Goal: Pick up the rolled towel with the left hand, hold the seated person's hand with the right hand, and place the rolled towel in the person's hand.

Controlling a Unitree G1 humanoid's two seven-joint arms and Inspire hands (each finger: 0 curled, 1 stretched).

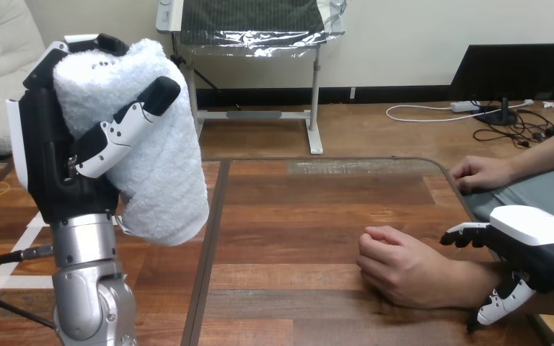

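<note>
L hand (pixel 58 158) was up high at the view's left, fingers & thumb wrapped round the rolled towel (pixel 162 180), held upright above the table (pixel 296 216). R hand (pixel 534 241) sat lower right, fingers over & thumb under the person's wrist (pixel 469 277), not yet clasping it. The person's hand (pixel 400 267) lay loosely fisted on the table, well apart from the towel.

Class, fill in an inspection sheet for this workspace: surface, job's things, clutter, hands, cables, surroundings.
Surface: wooden table, planked top.
Job's things: rolled towel raised upright off the table at left; person's hand resting curled on the table at right.
Clutter: small yellow band on the table at far left.
Hands: left hand curled round the towel; right hand open round the person's wrist.
Cables: nothing seen on the table.
Surroundings: person's other hand at the table's far right edge.
</note>
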